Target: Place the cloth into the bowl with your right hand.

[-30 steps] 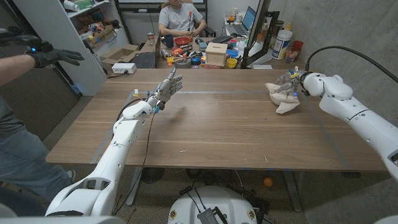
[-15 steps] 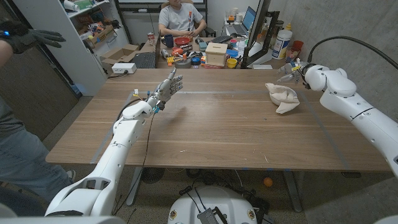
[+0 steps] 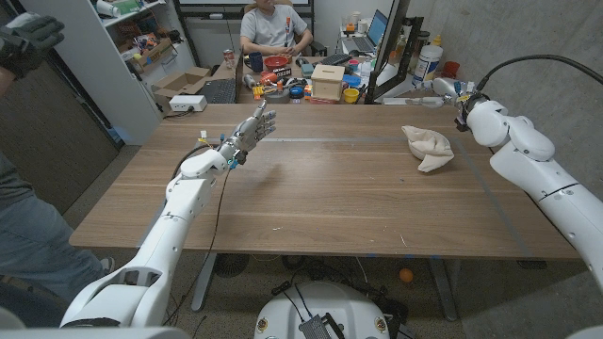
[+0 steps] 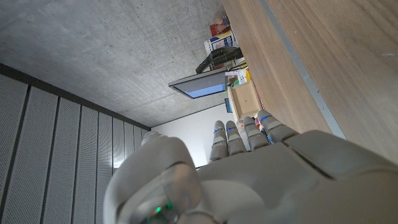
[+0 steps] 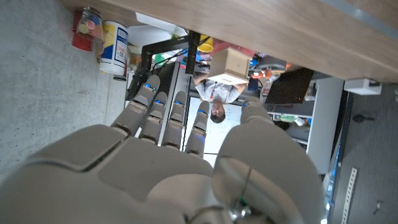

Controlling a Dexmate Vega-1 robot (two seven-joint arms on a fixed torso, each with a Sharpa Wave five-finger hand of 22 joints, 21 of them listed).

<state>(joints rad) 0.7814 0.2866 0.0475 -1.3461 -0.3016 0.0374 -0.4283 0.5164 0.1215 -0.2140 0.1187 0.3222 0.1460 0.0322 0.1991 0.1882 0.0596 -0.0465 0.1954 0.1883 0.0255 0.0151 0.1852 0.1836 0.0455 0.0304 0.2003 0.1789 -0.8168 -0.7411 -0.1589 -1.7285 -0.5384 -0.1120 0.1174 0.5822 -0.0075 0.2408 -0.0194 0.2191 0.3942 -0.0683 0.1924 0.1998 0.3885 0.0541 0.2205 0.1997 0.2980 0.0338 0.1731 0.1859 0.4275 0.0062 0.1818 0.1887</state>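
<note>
On the desk, largest first:
Desk (image 3: 330,202): a wooden top with both arms reaching in over it from the near corners; its top surface and edge show in both wrist views.
Right arm (image 3: 546,179): white, reaching along the desk's right side, with a black cable arcing over it.
Left arm (image 3: 179,217): white, stretched toward the far left part of the desk.
Person (image 3: 273,28): seated behind the desk at a cluttered second table with boxes, containers and a laptop.
Gloved hand (image 3: 24,38): a person's black-gloved hand at the far left edge, raised off to the side of the desk.
Cloth (image 3: 429,148): cream-coloured and crumpled, lying on the desk's far right part, on the wood itself; it sits near the right robot hand and apart from it, with nothing touching it.
Cardboard box (image 3: 327,81): on the cluttered table behind the desk.
Left robot hand (image 3: 254,132): raised above the far left of the desk, fingers (image 4: 239,134) straight and side by side, holding nothing.
Right robot hand (image 3: 450,89): past the desk's far right corner, above and beyond the cloth; in the right wrist view its fingers (image 5: 163,112) reach out straight and slightly apart, with nothing in them.
</note>
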